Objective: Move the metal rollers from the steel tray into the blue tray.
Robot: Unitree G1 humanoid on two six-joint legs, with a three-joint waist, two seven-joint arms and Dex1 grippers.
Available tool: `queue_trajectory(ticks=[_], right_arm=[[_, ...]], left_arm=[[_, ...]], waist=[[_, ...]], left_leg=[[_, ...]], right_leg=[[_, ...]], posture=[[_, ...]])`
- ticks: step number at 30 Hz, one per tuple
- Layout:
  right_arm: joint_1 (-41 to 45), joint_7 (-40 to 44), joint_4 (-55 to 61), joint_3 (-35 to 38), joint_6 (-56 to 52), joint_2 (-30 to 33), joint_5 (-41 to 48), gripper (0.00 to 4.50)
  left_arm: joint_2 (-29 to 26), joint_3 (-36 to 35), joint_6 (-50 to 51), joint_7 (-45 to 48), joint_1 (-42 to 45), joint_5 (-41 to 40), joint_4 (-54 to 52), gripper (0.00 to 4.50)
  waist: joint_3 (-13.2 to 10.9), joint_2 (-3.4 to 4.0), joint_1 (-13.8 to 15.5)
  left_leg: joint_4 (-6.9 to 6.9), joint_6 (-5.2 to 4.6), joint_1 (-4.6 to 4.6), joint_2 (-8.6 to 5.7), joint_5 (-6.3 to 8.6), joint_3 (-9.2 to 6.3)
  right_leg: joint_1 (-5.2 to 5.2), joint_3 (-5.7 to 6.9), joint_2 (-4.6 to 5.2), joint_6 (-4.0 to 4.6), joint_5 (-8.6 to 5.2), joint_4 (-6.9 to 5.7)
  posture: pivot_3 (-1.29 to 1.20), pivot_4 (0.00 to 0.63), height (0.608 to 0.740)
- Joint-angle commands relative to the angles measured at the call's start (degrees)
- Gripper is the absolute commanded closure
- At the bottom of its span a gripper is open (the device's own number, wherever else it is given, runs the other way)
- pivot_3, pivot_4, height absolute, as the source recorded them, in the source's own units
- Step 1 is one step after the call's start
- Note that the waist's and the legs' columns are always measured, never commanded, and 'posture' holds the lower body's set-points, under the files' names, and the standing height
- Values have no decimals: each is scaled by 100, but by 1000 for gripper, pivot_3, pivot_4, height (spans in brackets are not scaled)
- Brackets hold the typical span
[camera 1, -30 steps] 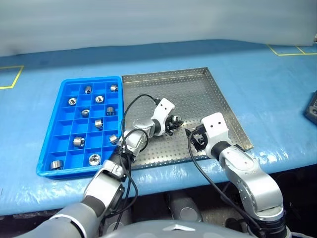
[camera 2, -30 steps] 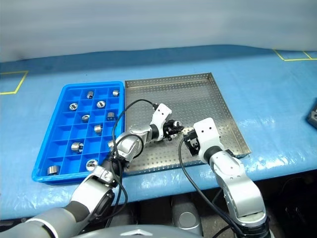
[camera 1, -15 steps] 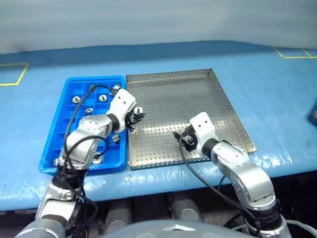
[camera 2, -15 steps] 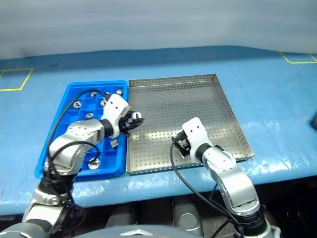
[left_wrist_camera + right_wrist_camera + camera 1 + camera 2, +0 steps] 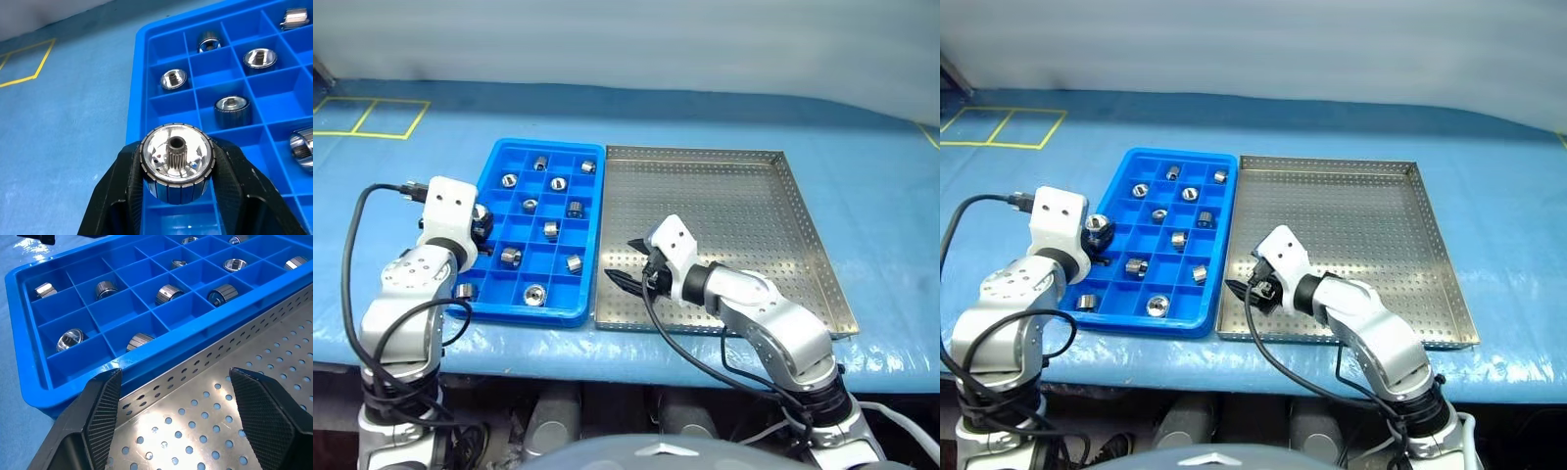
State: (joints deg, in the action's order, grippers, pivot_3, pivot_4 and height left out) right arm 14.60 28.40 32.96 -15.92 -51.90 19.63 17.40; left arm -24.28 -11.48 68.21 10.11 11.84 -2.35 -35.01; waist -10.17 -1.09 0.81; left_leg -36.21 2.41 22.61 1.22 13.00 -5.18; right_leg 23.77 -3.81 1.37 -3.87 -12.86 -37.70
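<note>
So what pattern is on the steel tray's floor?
Rows of small round holes across the steel tray, clearest in the right wrist view.

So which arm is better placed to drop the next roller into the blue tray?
The left. Its gripper already holds a roller at the blue tray's left edge. The right gripper hangs with jaws open and nothing between them, over the steel tray, which looks cleared of rollers.

Polished, mirror-bright metal was seen on the roller (image 5: 176, 169) clamped between matt black fingers (image 5: 120, 196); glossy moulded plastic on the blue tray (image 5: 142, 98) beyond; perforated dull steel on the steel tray (image 5: 234, 431).
</note>
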Motion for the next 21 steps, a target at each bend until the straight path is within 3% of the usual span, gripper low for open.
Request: queue_trajectory(ticks=[1,11,12,16,21], right_arm=[[96,1,57,-14,166,-7,25,797],[65,-351,-57,-19,142,10,-227,797],[66,-359,-57,-24,146,17,-231,797],[57,-406,-38,-19,151,7,-244,797],[58,-550,-71,6,197,-13,-338,797]], left_arm=[[127,-69,-120,-244,12,123,-83,2819],[-50,172,-434,-356,227,283,238,2819],[-35,176,-518,-357,252,278,280,2099],[300,31,-739,-492,455,183,303,964],[550,-23,-1245,-513,580,111,316,964]], waist=[[0,0,23],[0,0,12],[0,0,11],[0,-1,29],[1,-2,7]], left_leg=[[0,0,0,0,0,-1],[1,4,-1,0,-2,0],[2,4,-1,0,-2,0],[2,4,0,0,-2,0],[0,5,-1,-1,-3,1]], right_leg=[[0,1,0,0,0,0],[0,1,0,1,0,-1],[1,1,0,1,0,-1],[0,1,1,1,0,0],[-2,1,2,1,1,-1]], posture=[[184,150,740],[157,150,740],[157,150,740],[153,150,740],[144,150,740]])
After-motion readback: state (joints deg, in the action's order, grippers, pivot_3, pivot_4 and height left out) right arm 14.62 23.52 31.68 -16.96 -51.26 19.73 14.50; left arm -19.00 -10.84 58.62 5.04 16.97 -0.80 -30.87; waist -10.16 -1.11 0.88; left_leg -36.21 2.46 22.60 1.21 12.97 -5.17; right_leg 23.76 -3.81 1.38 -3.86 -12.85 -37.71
